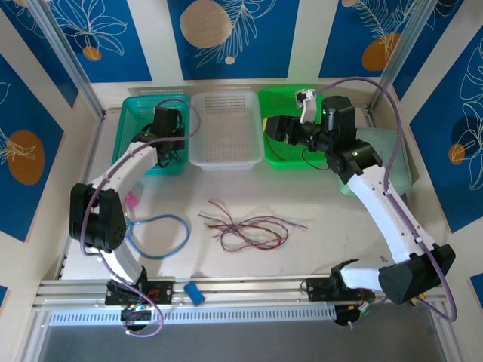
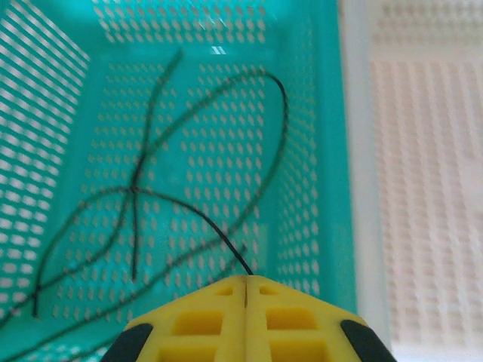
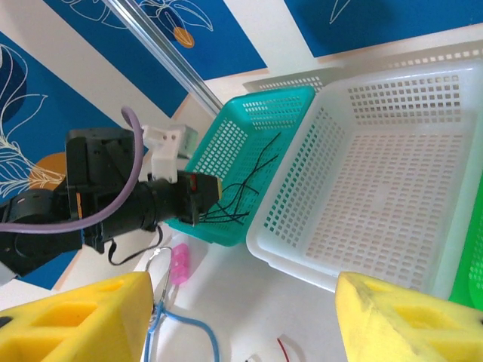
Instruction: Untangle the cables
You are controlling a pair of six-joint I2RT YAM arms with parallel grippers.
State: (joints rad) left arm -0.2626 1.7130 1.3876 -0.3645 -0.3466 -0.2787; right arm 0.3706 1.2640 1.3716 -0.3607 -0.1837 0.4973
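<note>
Overhead, the pale table (image 1: 317, 249) sits inside blue leaf-patterned panels (image 1: 226, 38), with a teal basket (image 1: 136, 113), a white basket (image 1: 226, 162) and a green basket (image 1: 283, 94) along its 12 o'clock edge. The loose cables (image 1: 249, 230) lie tangled at table centre, with bare surface at their 3 o'clock and a light-blue hose (image 1: 177, 226) at their 9 o'clock. My left gripper (image 2: 246, 290), down in the teal basket at 11 o'clock, has its jaws pressed together on a black cable (image 2: 283, 121) that loops across the basket floor. My right gripper (image 3: 243, 280) hovers spread wide at 1 o'clock, holding nothing.

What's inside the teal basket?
Thin black cables lie looped on the basket floor, one strand running into the shut left pincer. The pincer covers the near floor, so anything there is hidden.
</note>
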